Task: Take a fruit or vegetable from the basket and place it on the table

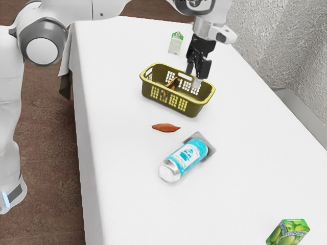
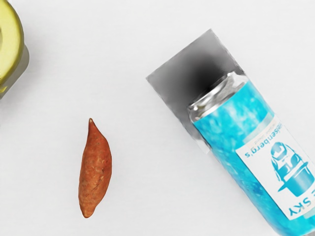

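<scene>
One white table (image 1: 122, 204) stands over brown floor (image 1: 43, 153) near grey wall (image 1: 286, 41).

Basket (image 1: 179, 105): near wall partly hides the brown contents (image 1: 173, 83), too small to ID. Pale bit (image 1: 196, 82) in there, also too small to tell. Wrist view's edge crops the basket and the can (image 2: 256, 142). Can covers part of the grey square (image 2: 177, 73). Exterior view's edges cut the green carton (image 1: 289, 230) and arm (image 1: 76, 11). Far carton (image 1: 175, 45): print too small to read.

Gap between sweet potato (image 2: 95, 172) and can (image 2: 248, 132)
</scene>
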Tool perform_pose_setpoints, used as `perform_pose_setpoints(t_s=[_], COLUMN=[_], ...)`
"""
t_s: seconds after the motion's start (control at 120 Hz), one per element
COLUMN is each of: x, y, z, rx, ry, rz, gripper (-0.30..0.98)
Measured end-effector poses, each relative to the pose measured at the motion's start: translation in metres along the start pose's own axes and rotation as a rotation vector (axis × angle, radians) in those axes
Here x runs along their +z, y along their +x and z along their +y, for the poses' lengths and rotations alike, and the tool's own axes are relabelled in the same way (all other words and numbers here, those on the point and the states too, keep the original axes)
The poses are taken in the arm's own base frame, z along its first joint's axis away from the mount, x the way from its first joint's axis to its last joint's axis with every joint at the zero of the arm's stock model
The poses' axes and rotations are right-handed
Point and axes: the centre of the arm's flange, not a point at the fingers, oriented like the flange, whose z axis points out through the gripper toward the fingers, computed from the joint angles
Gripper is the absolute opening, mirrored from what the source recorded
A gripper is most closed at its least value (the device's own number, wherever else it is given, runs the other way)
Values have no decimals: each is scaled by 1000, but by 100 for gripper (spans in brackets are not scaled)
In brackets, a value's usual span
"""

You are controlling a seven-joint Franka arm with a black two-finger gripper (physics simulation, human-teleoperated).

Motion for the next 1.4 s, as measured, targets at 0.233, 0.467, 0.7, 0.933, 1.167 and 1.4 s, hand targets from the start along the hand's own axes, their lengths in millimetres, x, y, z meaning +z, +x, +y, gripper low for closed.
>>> perform_pose_setpoints(t_s=[0.233, 0.467, 0.7, 0.933, 1.167, 1.4], x=[-8, -21, 7, 84, 146, 165], y=[3, -19, -17, 3, 21, 30], z=[1, -189, -252, -296, -308, -306], rx=[-14, -354, -459, -520, -536, -533], ry=[22, 63, 85, 69, 43, 32], rz=[43, 135, 147, 54, -23, -35], gripper=[69, 69, 69, 69, 69, 69])
